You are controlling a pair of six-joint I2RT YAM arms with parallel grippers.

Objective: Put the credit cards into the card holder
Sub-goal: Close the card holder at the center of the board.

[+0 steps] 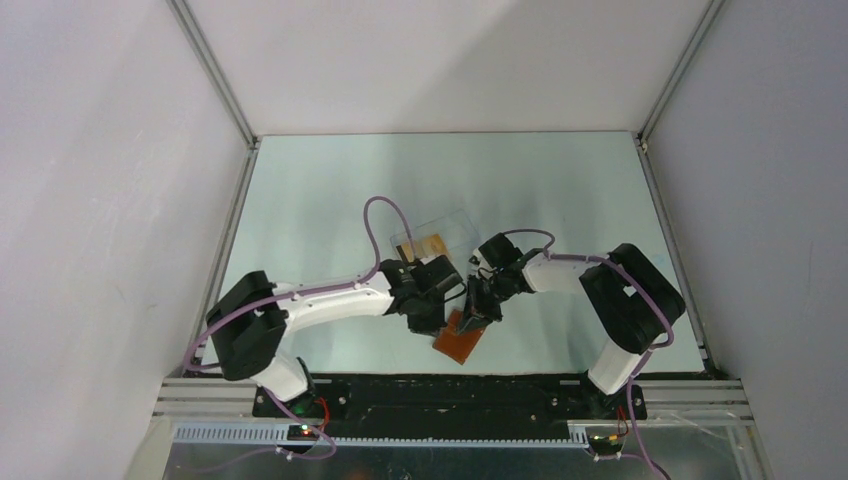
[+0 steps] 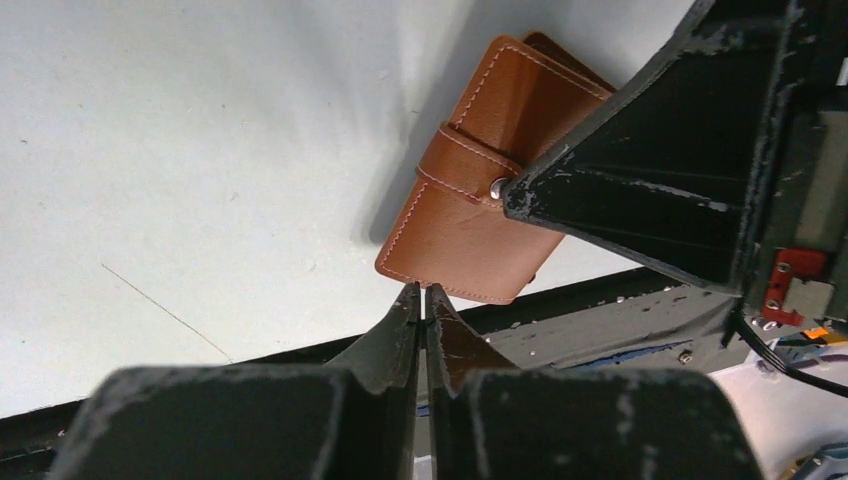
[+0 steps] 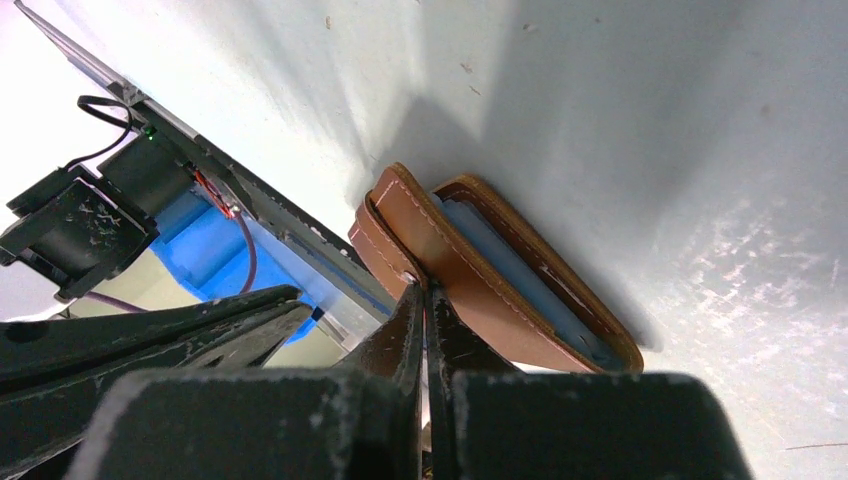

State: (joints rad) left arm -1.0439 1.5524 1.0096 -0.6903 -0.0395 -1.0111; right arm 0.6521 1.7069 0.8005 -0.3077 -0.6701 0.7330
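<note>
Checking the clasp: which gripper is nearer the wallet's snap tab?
Right. The right gripper is right at the snap tab; the left gripper is at an edge of the card holder, off the tab.

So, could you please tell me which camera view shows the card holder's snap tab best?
The left wrist view: the card holder faces the camera, its snap tab and stud clear. The right wrist view shows it edge-on, blue lining visible. The top view shows only a small brown patch.
</note>
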